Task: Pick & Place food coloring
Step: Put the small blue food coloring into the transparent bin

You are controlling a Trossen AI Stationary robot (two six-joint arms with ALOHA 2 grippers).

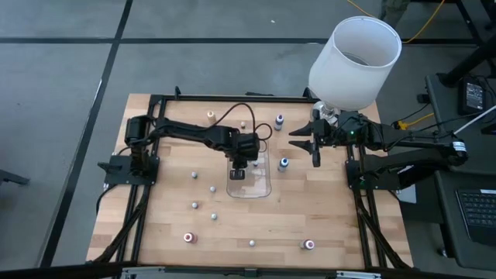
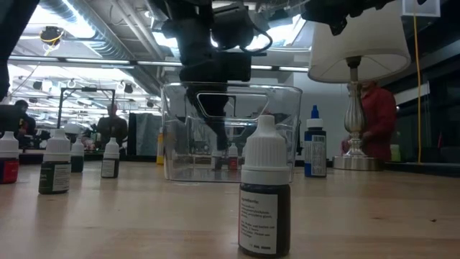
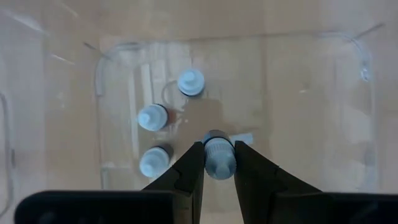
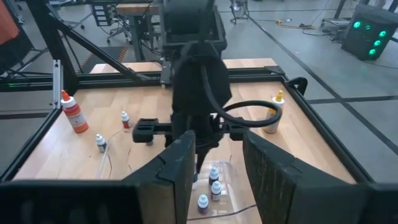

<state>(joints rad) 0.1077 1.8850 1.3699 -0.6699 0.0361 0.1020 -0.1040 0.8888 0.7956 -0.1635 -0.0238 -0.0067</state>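
A clear plastic tray (image 1: 265, 188) stands at the table's middle, and three small food coloring bottles (image 3: 152, 116) with whitish caps stand upright in it. My left gripper (image 1: 240, 166) points steeply down over the tray, shut on another small bottle (image 3: 218, 157). In the low view its fingers (image 2: 215, 119) show through the tray's wall (image 2: 287, 129). At the table's right side my right gripper (image 1: 313, 144) hovers open and holds nothing, pointing toward the tray. Several more bottles stand loose on the wood, one close to the low camera (image 2: 264, 193). My left gripper pinches the bottle by the sides of its whitish cap (image 3: 218, 163) between its two fingers. The fingers come from above, slanting steeply down. The bottle stands upright below them, inside the tray's outline; whether its base touches the tray floor, I cannot tell.
A lamp with a big white shade (image 1: 355, 56) stands at the far right corner. Loose bottles dot the table: a blue-capped one (image 1: 284, 163) beside the tray, others near the far edge (image 1: 279, 120) and the near edge (image 1: 190, 238) (image 1: 308, 245). A black frame (image 1: 147, 101) rims the table.
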